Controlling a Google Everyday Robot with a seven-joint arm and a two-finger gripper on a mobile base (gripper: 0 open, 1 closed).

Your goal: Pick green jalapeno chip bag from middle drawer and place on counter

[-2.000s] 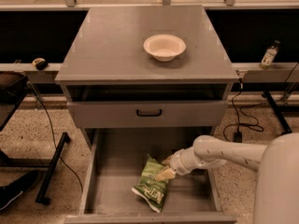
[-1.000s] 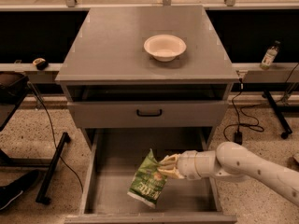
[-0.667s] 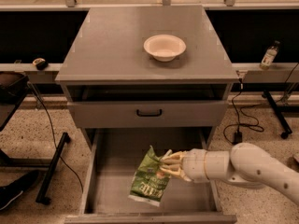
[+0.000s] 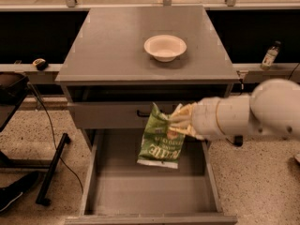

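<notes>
Camera view: I see the gripper clamped on the upper right edge of the green jalapeno chip bag. The bag hangs over the open middle drawer, seemingly clear of its floor and below the counter.

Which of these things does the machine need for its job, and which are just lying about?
In the job: crinkly green foil chip bag, gripped by the white tool above the open grey drawer; flat grey counter.
Lying about: white round bowl on the counter; small bottle far right.
</notes>
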